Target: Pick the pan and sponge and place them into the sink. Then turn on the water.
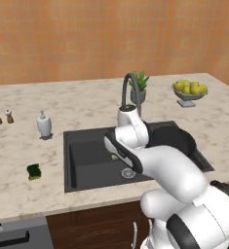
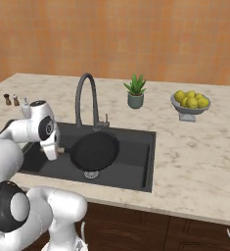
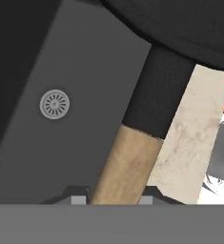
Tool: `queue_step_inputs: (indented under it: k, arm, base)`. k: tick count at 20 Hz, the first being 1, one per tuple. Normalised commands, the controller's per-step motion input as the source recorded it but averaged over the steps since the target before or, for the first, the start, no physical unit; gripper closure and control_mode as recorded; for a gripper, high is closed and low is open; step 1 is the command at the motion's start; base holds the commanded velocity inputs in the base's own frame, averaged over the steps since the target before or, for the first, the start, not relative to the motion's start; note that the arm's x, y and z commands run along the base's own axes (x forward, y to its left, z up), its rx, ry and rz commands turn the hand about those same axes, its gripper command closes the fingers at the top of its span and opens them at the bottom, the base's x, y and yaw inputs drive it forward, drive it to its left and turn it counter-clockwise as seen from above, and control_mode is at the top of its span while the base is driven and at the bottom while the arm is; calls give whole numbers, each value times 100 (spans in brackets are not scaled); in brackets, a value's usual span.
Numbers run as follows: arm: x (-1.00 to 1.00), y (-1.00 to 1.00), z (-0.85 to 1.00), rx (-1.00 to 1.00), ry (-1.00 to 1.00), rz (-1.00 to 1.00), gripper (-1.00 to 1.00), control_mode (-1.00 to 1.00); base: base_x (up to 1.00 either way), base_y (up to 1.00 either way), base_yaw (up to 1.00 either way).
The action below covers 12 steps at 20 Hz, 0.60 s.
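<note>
I am holding the pan (image 2: 95, 151) by its light wooden handle (image 3: 125, 164), my gripper (image 3: 113, 198) pinching it with one fingertip showing at each side of the wood in the hand view. The pan is hanging over the sink (image 2: 131, 169), tilted up on its side so that its round black face is turned toward the right base camera, and I cannot tell whether any part of it is touching the basin floor. The round metal drain (image 2: 91, 174) is lying just below the pan's lower rim in that view (in the hand view it is sitting off to the left of the handle, on the grey basin floor).

The dark gooseneck faucet (image 2: 83, 98) is rising from the counter at the sink's far edge, its spout arching over the basin, with a small lever beside its base.

The sponge (image 1: 34, 171) is lying on the marble counter (image 1: 18, 146) left of the sink, near the counter's front edge, well apart from the basin. A white soap dispenser (image 1: 44, 124) is standing farther back on that same side, and two small shakers (image 1: 3, 116) are standing near the counter's left edge. Behind the sink a potted plant (image 2: 135, 91) is standing, and a bowl of lemons (image 2: 190, 104) is sitting toward the far right corner.
</note>
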Motion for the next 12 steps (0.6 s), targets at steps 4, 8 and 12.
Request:
queue_step_inputs:
  k: [4, 8, 12]
  arm:
    - [36, 39, -27, 0, 1, -24, 100, -100]
    - [55, -1, -42, 0, 17, -19, 100, -100]
    - [59, -5, -47, 0, 19, -13, 100, -100]
  base:
    - [0, 0, 0]
    - [0, 0, 0]
    - [0, 0, 0]
